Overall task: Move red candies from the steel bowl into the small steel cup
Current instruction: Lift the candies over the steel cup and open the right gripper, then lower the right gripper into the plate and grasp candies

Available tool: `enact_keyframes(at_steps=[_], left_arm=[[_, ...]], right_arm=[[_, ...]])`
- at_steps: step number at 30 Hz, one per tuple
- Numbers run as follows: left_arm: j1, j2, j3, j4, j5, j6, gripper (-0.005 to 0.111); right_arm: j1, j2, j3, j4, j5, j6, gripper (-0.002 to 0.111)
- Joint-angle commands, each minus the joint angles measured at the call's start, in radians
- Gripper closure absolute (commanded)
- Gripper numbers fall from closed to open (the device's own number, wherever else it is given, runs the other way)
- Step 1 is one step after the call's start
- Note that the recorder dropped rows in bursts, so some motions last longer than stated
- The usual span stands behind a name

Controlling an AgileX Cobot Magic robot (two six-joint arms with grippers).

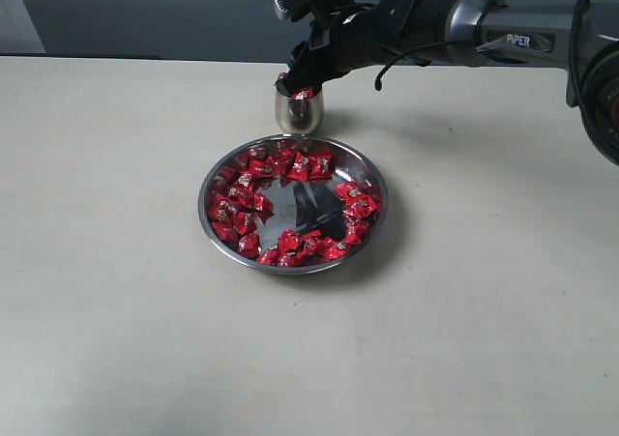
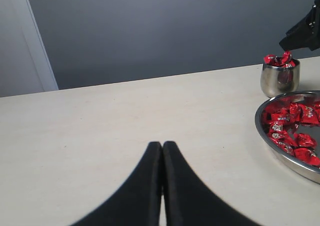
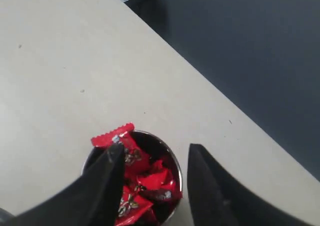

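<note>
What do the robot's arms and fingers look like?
The right arm is black and silver, with PIPER written on it and a thin black cable looping underneath. Its fingers and the left fingers are smooth, black and tapered.

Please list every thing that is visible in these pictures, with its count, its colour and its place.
steel bowl: one, silver, middle of the table
small steel cup: one, silver, close beyond the bowl in the exterior view
red candies: many, red, ringed inside the bowl; several more heaped in the cup
table: one, pale beige, under everything
right gripper: one, black, open, above the cup
left gripper: one, black, shut, over the table, apart from the bowl
</note>
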Motion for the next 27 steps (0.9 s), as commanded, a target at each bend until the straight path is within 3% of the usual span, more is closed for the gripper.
enact_keyframes(at_steps=[1,14,27], left_arm=[[-0.006,-0.005,0.002,-0.004,-0.006,-0.004,0.106],[-0.006,-0.005,0.002,-0.004,-0.006,-0.004,0.106],[-0.006,-0.005,0.002,-0.004,-0.006,-0.004,0.106]], right_arm=[[-0.002,0.001,-0.002,0.006,-0.011,-0.005,0.067],[-0.002,-0.054,-0.002,0.049,0.035,-0.003,0.067],[-0.002,-0.125,-0.002,0.013,0.67,-0.003,0.068]])
